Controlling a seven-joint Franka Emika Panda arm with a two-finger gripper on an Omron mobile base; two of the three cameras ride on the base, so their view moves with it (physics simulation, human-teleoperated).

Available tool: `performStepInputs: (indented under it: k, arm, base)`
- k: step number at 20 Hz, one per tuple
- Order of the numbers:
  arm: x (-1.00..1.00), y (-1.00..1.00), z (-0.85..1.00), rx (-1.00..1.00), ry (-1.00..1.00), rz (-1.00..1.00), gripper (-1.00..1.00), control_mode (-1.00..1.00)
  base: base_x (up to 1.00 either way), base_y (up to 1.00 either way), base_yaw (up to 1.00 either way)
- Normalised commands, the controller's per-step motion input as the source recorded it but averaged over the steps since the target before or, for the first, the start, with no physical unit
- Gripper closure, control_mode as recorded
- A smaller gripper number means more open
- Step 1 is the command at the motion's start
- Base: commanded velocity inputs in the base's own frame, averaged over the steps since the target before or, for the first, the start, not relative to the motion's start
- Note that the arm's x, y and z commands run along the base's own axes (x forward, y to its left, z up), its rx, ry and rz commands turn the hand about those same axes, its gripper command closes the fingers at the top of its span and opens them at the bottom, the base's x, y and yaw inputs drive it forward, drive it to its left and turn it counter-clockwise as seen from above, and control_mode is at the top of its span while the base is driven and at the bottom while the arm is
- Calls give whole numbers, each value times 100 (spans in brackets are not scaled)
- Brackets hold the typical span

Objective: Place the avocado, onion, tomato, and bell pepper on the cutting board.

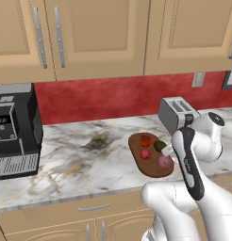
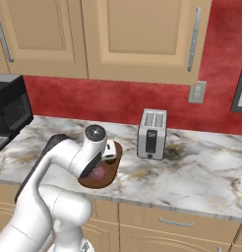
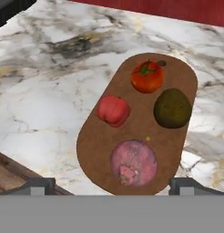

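Right now, from where I stand:
Cutting board (image 3: 177, 77): dark reddish-brown oval lying flat on the marbled counter (image 3: 50, 104), just left of the toaster (image 2: 152, 134) in the right base view
Tomato (image 3: 147, 76): bright red with a green stem, at the board's far end in the hand view
Avocado (image 3: 172, 108): dark olive ball, just beside the tomato, on the board's right side in that view
Bell pepper (image 3: 113, 110): red and lobed, on the board's left side, apart from the others
Onion (image 3: 133, 163): dull pinkish-purple ball at the board's near end, resting on the wood between the two fingertips
Gripper (image 3: 114, 185): jaws spread wide with nothing between them, poised just above the onion; one fingertip (image 3: 39, 186) sits past the board's left edge, the other at its right edge
Arm: white, bent over the board from the counter's front edge
Coffee machine (image 1: 14, 129): black, well off to the left on the counter
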Motion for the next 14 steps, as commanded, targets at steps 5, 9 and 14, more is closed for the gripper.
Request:
performStepInputs:
  k: [5,9,14]
  arm:
    - [-58,11,97,-2,-18,0,-100,-100]
    - [-63,14,99,-4,-19,0,-100,-100]
    - [-62,14,100,-5,-16,0,-100,-100]
  base:
    - [0,0,0]
    - [0,0,0]
    - [0,0,0]
